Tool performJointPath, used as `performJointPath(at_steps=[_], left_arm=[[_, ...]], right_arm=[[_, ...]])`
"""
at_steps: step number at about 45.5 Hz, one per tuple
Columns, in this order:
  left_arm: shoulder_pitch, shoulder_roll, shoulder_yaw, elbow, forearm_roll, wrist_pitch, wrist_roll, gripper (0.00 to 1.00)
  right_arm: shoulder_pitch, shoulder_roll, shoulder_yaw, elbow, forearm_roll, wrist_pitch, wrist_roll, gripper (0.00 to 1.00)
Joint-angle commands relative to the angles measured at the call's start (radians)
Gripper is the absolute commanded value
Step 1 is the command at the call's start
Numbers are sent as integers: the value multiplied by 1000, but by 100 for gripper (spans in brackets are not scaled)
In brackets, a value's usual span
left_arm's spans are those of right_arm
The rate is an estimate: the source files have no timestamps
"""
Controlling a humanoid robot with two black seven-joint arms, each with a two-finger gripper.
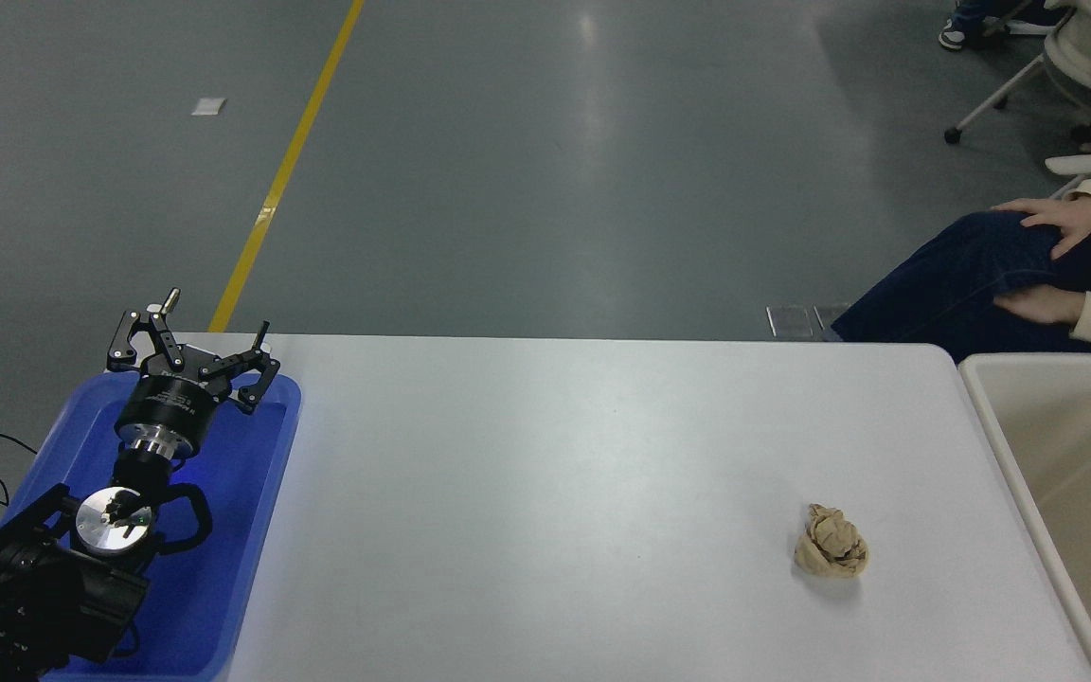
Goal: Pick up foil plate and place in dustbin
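The foil plate is out of view. The cream-beige dustbin stands at the table's right end, cut off by the picture's right edge; the part of its inside that shows holds nothing. My right arm and gripper are out of view. My left gripper is parked over the blue tray at the lower left, its fingers spread open and holding nothing.
A crumpled brown paper ball lies on the white table near the front right. A blue tray sits at the left under my left arm. A seated person's legs and hands are just beyond the table's far right corner.
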Motion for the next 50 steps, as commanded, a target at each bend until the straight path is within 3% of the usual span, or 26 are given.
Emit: performJointPath(at_steps=[1, 8, 25, 36, 48, 50], left_arm=[[0, 0, 0, 0, 0, 0, -1, 100], [0, 0, 0, 0, 0, 1, -1, 100], [0, 0, 0, 0, 0, 0, -1, 100], [-1, 0, 0, 0, 0, 0, -1, 100], [-1, 0, 0, 0, 0, 0, -1, 100], [0, 0, 0, 0, 0, 1, -1, 100]], right_arm=[[-366, -8, 265, -181, 45, -168, -1, 0], [-601, 35, 456, -360, 45, -173, -3, 0], [-1024, 273, 858, -828, 47, -199, -3, 0], [-1078, 346, 902, -867, 47, -322, -6, 0], [-1077, 351, 903, -867, 51, -329, -21, 0], [-1075, 351, 902, -867, 50, -331, -21, 8]])
